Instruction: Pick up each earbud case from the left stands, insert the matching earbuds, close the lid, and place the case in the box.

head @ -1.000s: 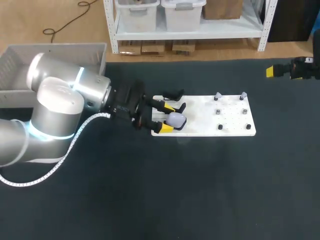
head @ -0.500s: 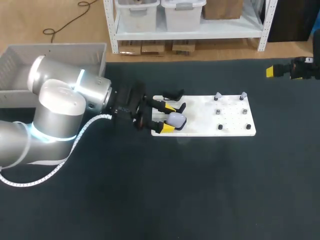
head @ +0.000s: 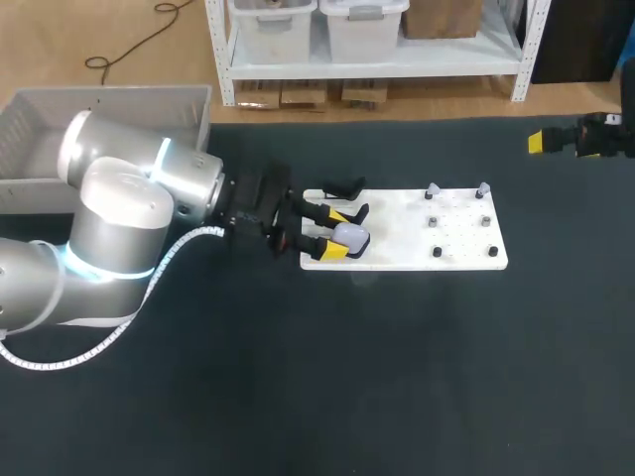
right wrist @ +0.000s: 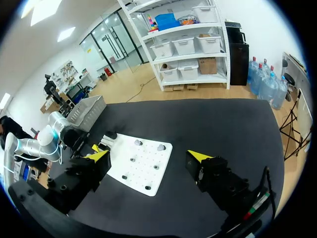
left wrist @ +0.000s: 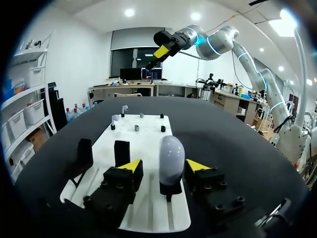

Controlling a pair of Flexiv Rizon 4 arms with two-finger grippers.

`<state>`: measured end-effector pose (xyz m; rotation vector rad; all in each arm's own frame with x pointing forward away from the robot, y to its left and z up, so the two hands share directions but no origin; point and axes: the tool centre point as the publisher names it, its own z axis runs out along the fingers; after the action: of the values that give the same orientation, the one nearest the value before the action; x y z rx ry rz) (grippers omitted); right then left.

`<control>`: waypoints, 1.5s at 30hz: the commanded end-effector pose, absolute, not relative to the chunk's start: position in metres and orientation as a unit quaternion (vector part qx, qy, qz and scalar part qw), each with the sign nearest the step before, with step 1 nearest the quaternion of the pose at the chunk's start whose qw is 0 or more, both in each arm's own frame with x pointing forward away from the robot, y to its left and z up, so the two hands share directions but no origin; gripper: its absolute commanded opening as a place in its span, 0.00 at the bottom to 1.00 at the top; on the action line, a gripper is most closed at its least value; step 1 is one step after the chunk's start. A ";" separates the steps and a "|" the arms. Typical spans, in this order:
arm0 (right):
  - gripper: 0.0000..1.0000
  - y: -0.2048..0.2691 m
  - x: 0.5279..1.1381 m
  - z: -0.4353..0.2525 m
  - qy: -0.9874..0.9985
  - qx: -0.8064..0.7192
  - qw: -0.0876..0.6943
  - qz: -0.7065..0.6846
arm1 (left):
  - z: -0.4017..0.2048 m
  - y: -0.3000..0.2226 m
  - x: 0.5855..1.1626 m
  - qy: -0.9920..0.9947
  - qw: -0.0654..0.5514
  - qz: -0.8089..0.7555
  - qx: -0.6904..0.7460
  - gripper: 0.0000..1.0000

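Left gripper is open, yellow tips spread either side of the pale earbud case. The case stands upright on its black holder, just right of the frame's centre. In the left wrist view the case sits right between the fingers, close up to one and with a clear gap to the other, so no grip on it. Two more black stands are just beside the gripper. All of that is on the left end of the white board, and small pegs dot its right end. Grey box is in the upper left. Right gripper hangs in the upper right, fingers wide apart, well away from the board.
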<state>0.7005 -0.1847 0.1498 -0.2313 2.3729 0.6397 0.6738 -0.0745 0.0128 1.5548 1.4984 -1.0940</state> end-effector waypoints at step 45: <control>1.00 -0.185 0.701 0.150 0.907 -0.089 0.330 0.245 | 0.129 -0.069 0.652 0.511 0.440 -0.493 0.551 0.00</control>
<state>0.7005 -0.1847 0.1498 -0.2313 2.3730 0.6396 0.6569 -0.0719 0.1249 1.3789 1.2752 -1.2355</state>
